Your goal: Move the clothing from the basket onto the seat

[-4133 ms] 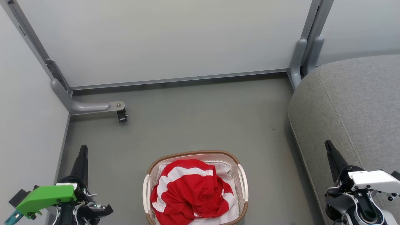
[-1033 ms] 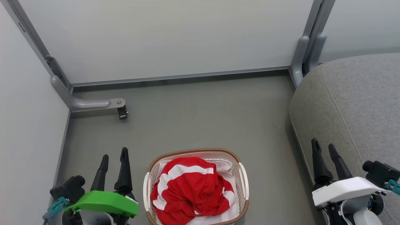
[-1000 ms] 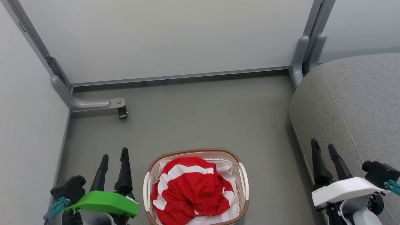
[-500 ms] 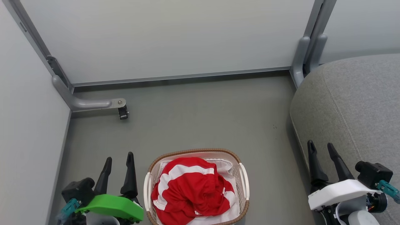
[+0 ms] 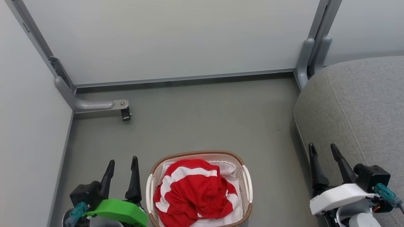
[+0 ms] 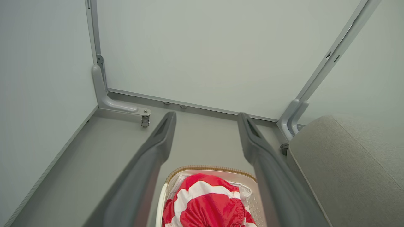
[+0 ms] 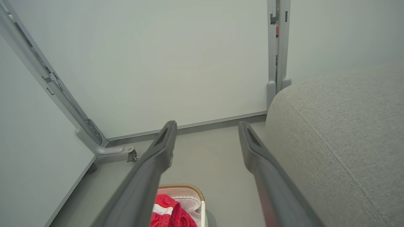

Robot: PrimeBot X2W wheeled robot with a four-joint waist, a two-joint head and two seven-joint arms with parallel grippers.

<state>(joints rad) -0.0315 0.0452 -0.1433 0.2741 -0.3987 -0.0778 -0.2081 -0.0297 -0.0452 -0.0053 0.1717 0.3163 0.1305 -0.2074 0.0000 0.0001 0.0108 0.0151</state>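
The task stood at its opening, as I judged it. All the clothing [image 5: 192,192] lay heaped in the basket [image 5: 195,153] at the bottom centre of the head view, red folds with white stripes over some white fabric, and none of it was on the seat [image 5: 356,104], which took up the right side of that frame. A strip of bare floor [image 5: 202,119] lay between basket and seat. The step in hand looked like the approach before a first pick. My left gripper [image 5: 123,159] hung at the lower left, just beside the basket's left handle. Its fingers [image 6: 157,148] pointed up the frame, spread wide with nothing between them. My right gripper [image 5: 322,146] hung at the lower right, by the seat's near edge, and its fingers [image 7: 161,151] were equally parted and empty. In my left wrist view the red heap sat low between my two fingers; in my right wrist view it showed at the bottom, left of centre. The next move, I thought, called for swinging one gripper over the heap and tipping its fingers down. It would then need to bite a thick fold of red, lift it clear of the rim without dragging the light basket, and carry it right to the seat.
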